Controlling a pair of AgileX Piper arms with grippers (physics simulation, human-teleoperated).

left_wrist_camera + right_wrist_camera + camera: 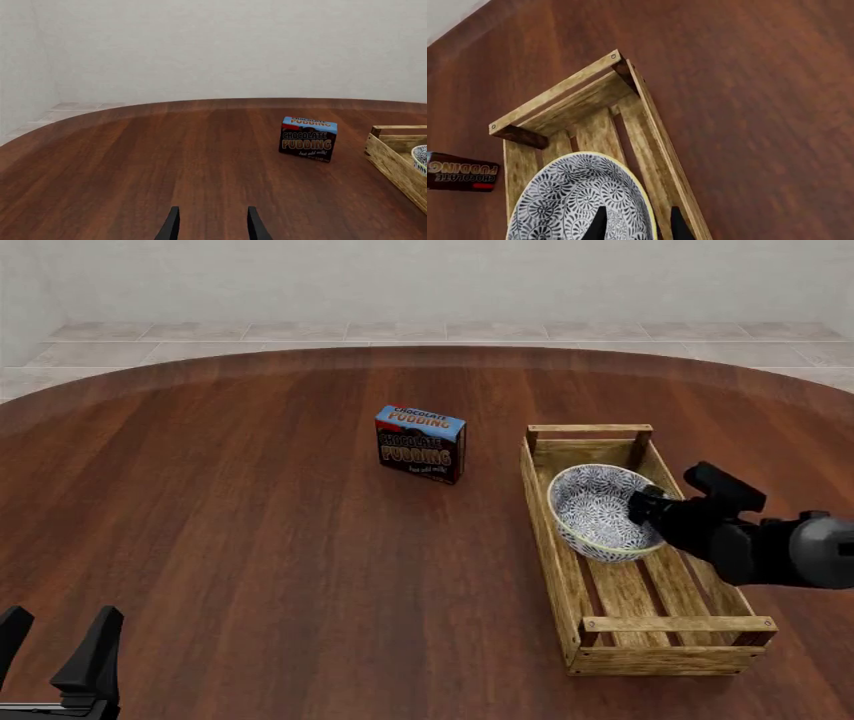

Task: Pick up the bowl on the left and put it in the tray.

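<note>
Left claw [54,640] parted, right claw [646,507] open around bowl [597,502] rim in tray [667,650], pudding box [420,444] nearby

A bare simulated room, not a lived-in home — a round, dark-wood desk [240,540] stands on a pale tiled floor [400,332] before a blank off-white wall [441,280]. The flat, even rendering gives it away. Beyond the desk's far edge only tiles and wall show — no furnishings visible.
</note>
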